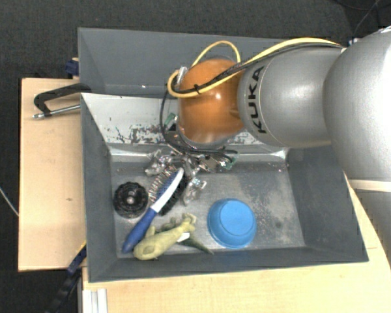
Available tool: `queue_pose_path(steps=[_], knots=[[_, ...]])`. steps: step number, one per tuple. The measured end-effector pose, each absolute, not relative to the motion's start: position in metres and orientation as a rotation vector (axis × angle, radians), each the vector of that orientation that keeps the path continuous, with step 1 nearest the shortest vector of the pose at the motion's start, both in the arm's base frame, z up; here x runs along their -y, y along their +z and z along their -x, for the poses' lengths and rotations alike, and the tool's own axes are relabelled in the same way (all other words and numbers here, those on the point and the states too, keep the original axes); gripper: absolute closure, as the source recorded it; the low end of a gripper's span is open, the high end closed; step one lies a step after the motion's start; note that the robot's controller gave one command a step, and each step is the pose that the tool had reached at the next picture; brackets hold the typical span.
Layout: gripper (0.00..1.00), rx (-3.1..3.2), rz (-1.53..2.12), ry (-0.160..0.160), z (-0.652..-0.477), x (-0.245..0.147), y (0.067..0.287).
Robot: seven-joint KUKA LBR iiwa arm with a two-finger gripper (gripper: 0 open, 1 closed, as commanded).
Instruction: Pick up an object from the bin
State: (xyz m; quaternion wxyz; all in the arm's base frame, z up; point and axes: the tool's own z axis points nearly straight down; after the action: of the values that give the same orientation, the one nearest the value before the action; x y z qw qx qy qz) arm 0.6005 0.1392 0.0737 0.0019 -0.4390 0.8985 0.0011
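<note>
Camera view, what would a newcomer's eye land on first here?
First the big silver KUKA arm with its orange wrist cover, reaching in from the right over the back of the grey metal bin. Next the bright blue round plastic cup on the floor at front right. Left of it lie a blue-and-white brush with dark bristles, a yellow-green toy lizard and a black round knob.

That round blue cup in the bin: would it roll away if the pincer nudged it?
The blue cup looks like smooth plastic, so probably light and somewhat slippery. It seems to sit on a flat end on the bin floor, so a nudge would likely slide it, not roll it. Tipped on its side, it could roll.
</note>
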Motion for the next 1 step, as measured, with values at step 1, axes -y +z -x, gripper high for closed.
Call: queue_pose_path(steps=[1], knots=[[0.00,-2.818,1.373,0.003,-0.6018,-0.1408,0.0753]])
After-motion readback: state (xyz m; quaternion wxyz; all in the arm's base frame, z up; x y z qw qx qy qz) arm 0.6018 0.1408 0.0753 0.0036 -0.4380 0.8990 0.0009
